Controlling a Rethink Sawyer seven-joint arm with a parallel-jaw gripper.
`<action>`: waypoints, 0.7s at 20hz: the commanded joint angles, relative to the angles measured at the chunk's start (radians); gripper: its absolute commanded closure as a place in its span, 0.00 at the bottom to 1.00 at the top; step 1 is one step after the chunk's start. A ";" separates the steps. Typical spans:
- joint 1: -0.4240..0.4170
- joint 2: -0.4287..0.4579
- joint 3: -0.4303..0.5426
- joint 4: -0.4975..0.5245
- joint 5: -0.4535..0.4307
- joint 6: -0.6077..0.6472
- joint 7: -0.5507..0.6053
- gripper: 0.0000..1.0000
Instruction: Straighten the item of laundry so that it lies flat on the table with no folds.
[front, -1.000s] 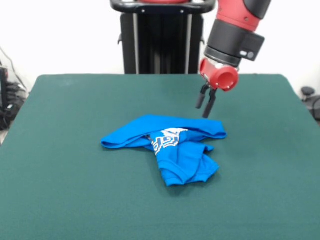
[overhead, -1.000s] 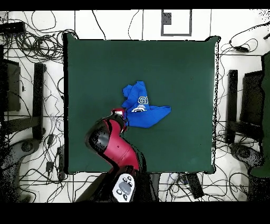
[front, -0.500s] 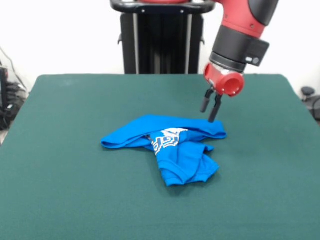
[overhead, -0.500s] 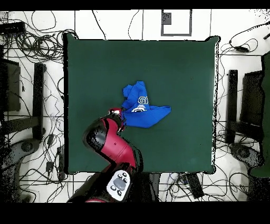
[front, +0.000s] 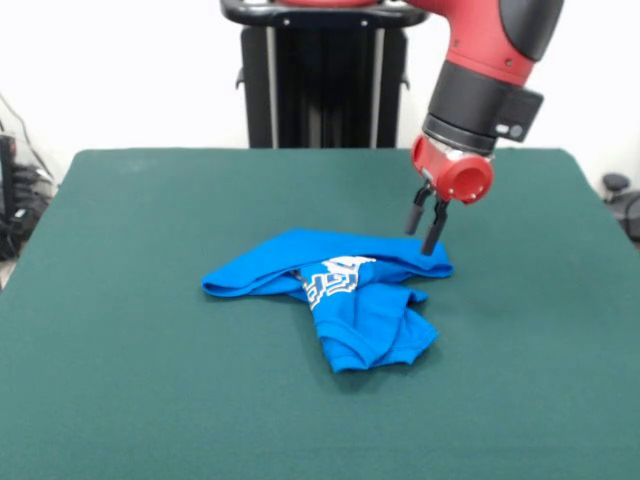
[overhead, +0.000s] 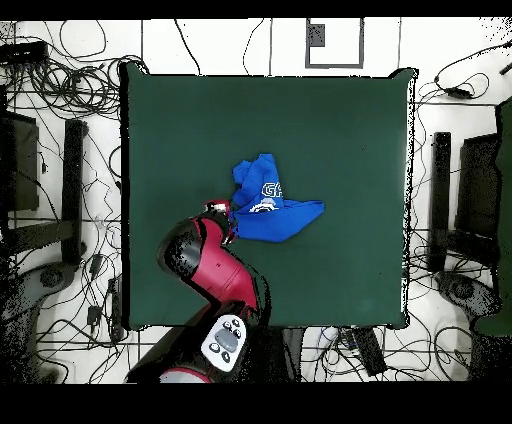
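1. Dark green felt is spreading wide beneath me: the table (front: 120, 330) is filling most of the front view, with a white wall behind it.
2. I am reaching my arm (front: 485, 60) down from above at a slant, red and black, with the red wrist cuff pointing toward the cloth.
3. I am holding my gripper (front: 426, 238) with its two dark fingers a little apart and nothing between them; the tips are hanging just over the back right corner of the cloth as the front view shows it, and I cannot tell whether they are touching it.
4. In the overhead view my gripper (overhead: 226, 215) is sitting at the cloth's left tip, with my arm running back toward the bottom of the picture.
5. I am seeing the item of laundry (front: 345, 290), bright blue, lying crumpled near the table's middle, folded over on itself, with white lettering (front: 330, 276) partly showing on top.
6. From above, the item of laundry (overhead: 275, 205) is making a rough wedge, one point stretching right.
7. Bare felt is lying open on every side of the cloth, which is well apart from all four table edges (overhead: 128, 180).
8. Cables (overhead: 60, 120) are lying tangled on the floor beyond the table.
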 joint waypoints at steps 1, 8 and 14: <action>-0.006 -0.001 0.057 -0.070 0.029 0.107 0.149 0.00; 0.032 -0.013 0.007 -0.070 0.038 0.150 0.157 0.00; 0.013 -0.016 0.035 -0.062 0.028 0.121 0.158 0.00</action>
